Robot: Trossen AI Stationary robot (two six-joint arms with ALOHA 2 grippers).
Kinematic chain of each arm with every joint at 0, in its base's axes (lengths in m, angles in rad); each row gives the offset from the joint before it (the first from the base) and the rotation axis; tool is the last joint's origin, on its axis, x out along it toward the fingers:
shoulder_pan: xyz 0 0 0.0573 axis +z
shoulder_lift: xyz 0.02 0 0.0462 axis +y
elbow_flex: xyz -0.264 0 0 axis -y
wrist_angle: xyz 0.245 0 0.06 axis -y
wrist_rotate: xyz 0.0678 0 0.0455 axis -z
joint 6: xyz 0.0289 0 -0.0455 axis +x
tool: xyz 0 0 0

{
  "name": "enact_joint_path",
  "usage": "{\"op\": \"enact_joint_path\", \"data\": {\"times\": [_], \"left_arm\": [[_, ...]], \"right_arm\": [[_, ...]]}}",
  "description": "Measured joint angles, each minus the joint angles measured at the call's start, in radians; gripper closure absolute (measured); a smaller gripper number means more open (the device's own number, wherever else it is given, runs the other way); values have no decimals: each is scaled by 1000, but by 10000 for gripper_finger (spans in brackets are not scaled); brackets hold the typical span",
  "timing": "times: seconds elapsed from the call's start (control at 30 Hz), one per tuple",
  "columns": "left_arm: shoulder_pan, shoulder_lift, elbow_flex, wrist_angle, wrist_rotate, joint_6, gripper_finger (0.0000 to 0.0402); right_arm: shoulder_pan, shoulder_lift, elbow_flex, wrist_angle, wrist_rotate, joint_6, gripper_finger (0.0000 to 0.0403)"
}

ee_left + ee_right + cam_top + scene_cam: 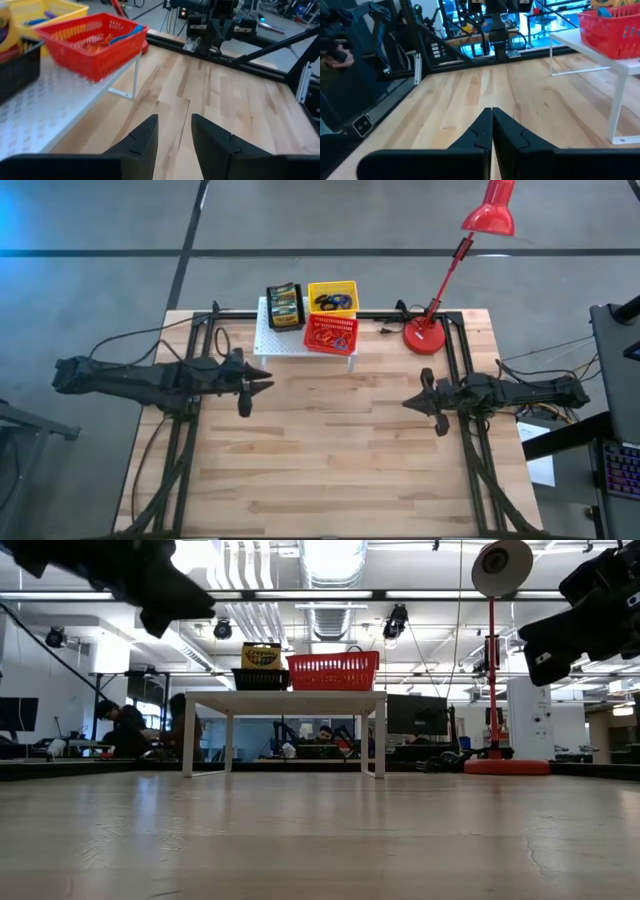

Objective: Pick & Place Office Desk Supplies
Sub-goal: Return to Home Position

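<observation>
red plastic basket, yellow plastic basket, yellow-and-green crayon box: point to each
red plastic basket [333,671]: low view, front wall
yellow plastic basket [333,284]: high view, rim
yellow-and-green crayon box [262,656]: low view, front face

The high view hangs well above and looks straight down on the whole wooden table [330,460], with the left arm [150,377] and right arm [510,393] at its sides and the white rack [272,340] at its far edge; the low view sits at table-top height by the near edge, facing level across the boards to that rack and the room behind; the left wrist view rides close over the table, looking past the left gripper [174,122] toward the right arm; the right wrist view faces the opposite way past the right gripper [492,114]; all four share the rack and its red basket [331,333].
</observation>
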Motion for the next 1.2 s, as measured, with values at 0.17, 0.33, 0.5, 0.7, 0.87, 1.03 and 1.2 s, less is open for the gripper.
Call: {"op": "enact_joint_path", "data": {"times": [0.17,0.33,0.5,0.7,0.87,1.03,1.2], "left_arm": [[0,-129,-107,6,-50,0,280],[2,-236,-189,8,-138,-29,280],[1,-286,-257,-5,-153,-47,280],[1,-283,-360,-7,-152,-49,280],[1,-324,-405,-162,-103,-50,280],[-1,-400,-420,-144,-19,-8,280],[0,-608,-438,-63,8,72,283]], "right_arm": [[0,2,0,0,0,0,394],[0,2,0,0,0,0,394],[0,3,0,0,0,0,394],[0,3,0,0,0,0,394],[-1,5,0,0,1,0,394],[-1,12,0,0,1,0,394],[0,13,0,0,1,0,394]]}}
